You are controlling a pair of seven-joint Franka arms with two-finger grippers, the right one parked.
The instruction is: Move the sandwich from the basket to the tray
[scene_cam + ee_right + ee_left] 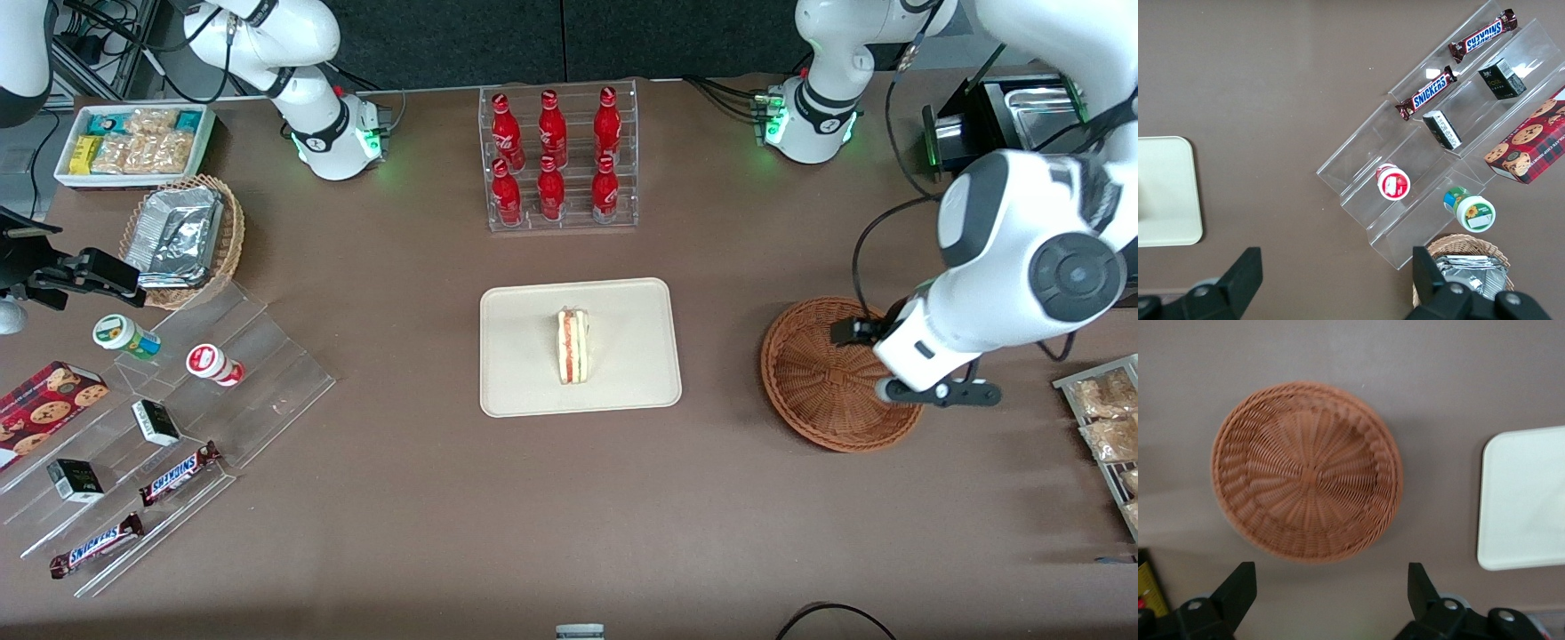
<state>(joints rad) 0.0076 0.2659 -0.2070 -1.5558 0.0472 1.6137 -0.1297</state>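
The sandwich (pixel 573 347) stands on its edge on the cream tray (pixel 524 356), near the tray's middle, with its red and green filling layers showing. The reddish-brown wicker basket (pixel 827 373) lies beside the tray toward the working arm's end of the table, and nothing is in it. My left gripper (pixel 889 364) hangs above the basket's edge, well clear of the sandwich. In the left wrist view the gripper (pixel 1328 572) is open with nothing between its black fingers (pixel 1238 587); the basket (pixel 1305 473) and a corner of the tray (pixel 1525 500) lie below it.
A clear rack of red bottles (pixel 558 160) stands farther from the front camera than the tray. Toward the parked arm's end are a stepped acrylic stand with snacks (pixel 178 391), a tan basket with foil packets (pixel 182 236) and a white bin (pixel 133 142). A rack of packets (pixel 1107 427) sits at the working arm's end.
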